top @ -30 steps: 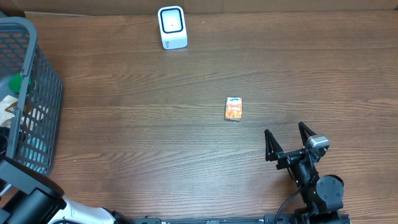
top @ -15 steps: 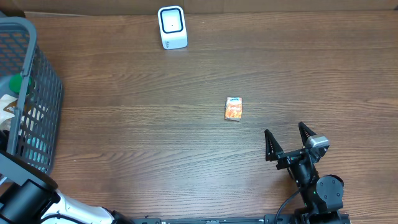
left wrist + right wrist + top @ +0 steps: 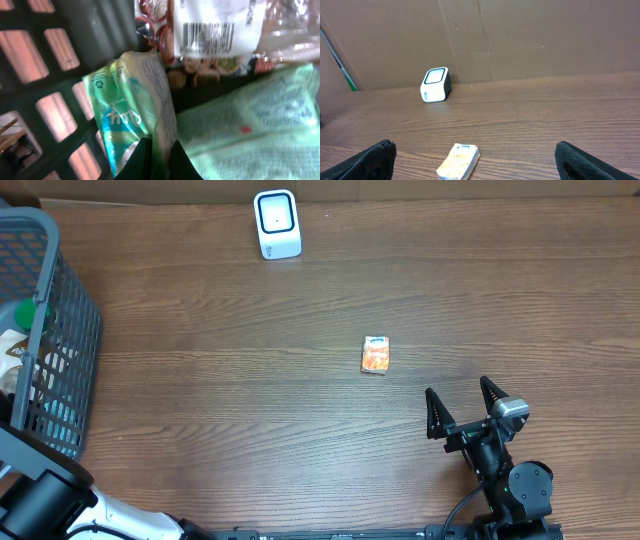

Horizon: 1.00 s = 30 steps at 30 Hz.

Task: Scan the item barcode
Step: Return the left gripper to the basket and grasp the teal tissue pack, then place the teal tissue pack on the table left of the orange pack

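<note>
Heads up, plenty is hidden here. From overhead the left jaws can't be seen at all. Only the left arm (image 3: pixel 42 498) shows, cut off in the bottom-left corner beside the grey basket (image 3: pixel 72 310), and the basket's contents are just scraps of colour through the mesh.

The left wrist view is tight and a bit blurry. In it the left jaws are clamped together on the cream edge of a teal pouch (image 3: pixel 117 120), down inside the basket against its slotted wall. The pouch's long axis runs roughly top to bottom in that view, with the lower end in the jaws and the print sideways. The barcode (image 3: pixel 207 34) up top is on a different packet. The pale green bag (image 3: pixel 260 120) on the right is too soft to read.

The right jaws are wide apart with nothing between them, over the bench (image 3: pixel 250 410) near its front right. The white scanner (image 3: pixel 277 223) stands at the far edge, well apart from the basket. A small orange packet (image 3: pixel 376 355) lies mid-bench, long axis front to back.
</note>
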Each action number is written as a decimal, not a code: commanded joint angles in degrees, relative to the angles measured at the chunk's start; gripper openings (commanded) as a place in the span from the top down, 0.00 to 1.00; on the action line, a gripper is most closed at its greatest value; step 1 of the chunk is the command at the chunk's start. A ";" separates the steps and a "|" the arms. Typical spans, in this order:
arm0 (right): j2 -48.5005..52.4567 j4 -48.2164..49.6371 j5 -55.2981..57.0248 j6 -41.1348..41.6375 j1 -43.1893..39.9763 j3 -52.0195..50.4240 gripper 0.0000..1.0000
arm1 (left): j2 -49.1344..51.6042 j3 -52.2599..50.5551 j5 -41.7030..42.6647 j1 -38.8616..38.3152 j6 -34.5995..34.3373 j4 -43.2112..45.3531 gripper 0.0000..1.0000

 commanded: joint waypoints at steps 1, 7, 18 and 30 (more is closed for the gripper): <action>-0.57 0.26 0.09 0.24 -0.11 -0.61 0.00 | -5.38 3.72 0.55 0.24 0.02 -1.53 0.96; -0.57 0.26 0.09 0.24 -0.11 -0.61 0.00 | -13.11 8.44 2.27 0.20 -0.04 -4.87 0.96; -0.57 0.24 0.09 0.24 -0.11 -0.61 0.00 | -29.92 11.32 20.41 -4.09 -3.08 -1.81 0.96; -0.57 0.26 0.09 0.24 -0.11 -0.61 0.00 | -45.40 11.30 18.03 -26.69 -3.39 -0.20 0.96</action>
